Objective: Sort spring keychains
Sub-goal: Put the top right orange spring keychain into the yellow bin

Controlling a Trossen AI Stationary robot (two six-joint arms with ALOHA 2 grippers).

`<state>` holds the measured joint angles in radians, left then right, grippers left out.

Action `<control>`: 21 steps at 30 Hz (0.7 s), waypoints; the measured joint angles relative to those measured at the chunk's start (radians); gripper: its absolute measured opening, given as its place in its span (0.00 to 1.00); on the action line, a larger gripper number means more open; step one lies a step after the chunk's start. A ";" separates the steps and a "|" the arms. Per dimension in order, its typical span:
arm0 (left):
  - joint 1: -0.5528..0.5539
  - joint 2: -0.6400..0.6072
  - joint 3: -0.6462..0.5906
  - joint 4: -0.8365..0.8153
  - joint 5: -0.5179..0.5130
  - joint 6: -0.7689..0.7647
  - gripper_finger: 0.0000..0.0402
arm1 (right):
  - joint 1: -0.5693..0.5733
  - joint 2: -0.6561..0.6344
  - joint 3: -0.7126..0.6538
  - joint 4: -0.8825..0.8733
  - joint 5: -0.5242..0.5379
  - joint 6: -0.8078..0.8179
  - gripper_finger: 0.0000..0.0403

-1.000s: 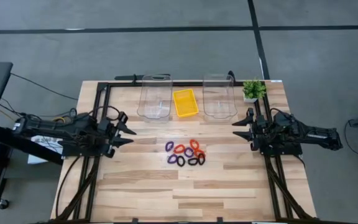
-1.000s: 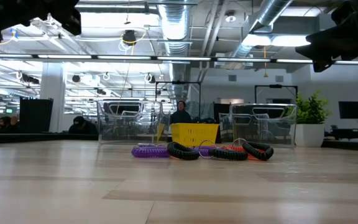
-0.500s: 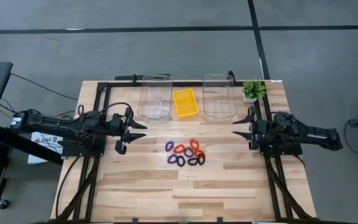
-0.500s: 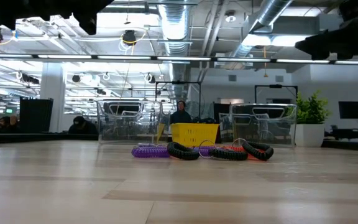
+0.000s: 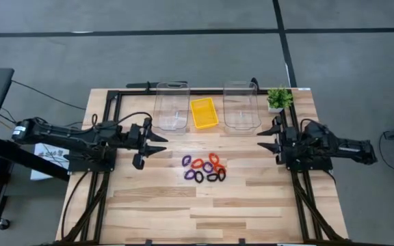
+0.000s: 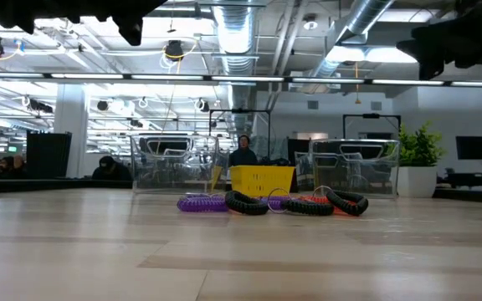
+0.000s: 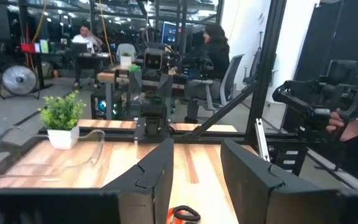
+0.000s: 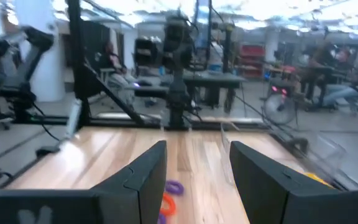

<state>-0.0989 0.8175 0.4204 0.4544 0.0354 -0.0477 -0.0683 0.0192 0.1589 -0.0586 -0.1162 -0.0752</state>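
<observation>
Nine keychains (image 5: 204,169) lie in one loose cluster mid-worktop, in front of the yellow tray (image 5: 204,113): about three purple, three orange-red, three black (the count per colour is hard to confirm from above, since some overlap). Each is a small oval coiled loop, lying flat on the wood. From the low view they read as a short row of ribbed coils (image 6: 266,201).

Two clear bins, left bin (image 5: 171,106) and right bin (image 5: 241,105), flank the tray at the far edge; both are see-through plastic with rounded corners. One small potted plant (image 5: 278,98) stands at the far right corner.

The worktop (image 5: 156,205) is pale butcher-block planks with a black frame.

Left tool (image 5: 157,139) is stretched high from the left side, pointing at the cluster, fingers spread, holding nothing; it is near the keychains but apart from them. Right tool (image 5: 267,140) sits by the right rail, pointing inward, fingers spread, holding nothing, well apart from the cluster.

People sit at desks in the room behind.
</observation>
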 joint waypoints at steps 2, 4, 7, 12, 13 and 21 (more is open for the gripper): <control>-0.021 0.028 0.013 -0.001 -0.016 -0.011 0.33 | 0.020 0.020 0.000 0.052 -0.044 0.001 0.42; -0.050 0.064 0.032 0.004 -0.051 -0.013 0.33 | 0.047 0.045 0.000 0.129 -0.130 0.014 0.42; -0.098 0.128 0.070 0.015 -0.125 -0.012 0.33 | 0.095 0.090 0.000 0.243 -0.257 0.008 0.42; -0.156 0.245 0.138 0.017 -0.211 0.029 0.33 | 0.196 0.200 0.000 0.356 -0.283 0.010 0.42; -0.161 0.264 0.148 0.017 -0.220 0.042 0.33 | 0.214 0.226 0.000 0.385 -0.257 -0.003 0.42; -0.133 0.318 0.179 -0.008 -0.235 0.097 0.33 | 0.289 0.441 0.000 0.539 0.096 -0.005 0.42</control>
<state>-0.2324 1.1355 0.5995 0.4468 -0.1999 0.0496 0.2204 0.4602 0.1589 0.4804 -0.0201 -0.0803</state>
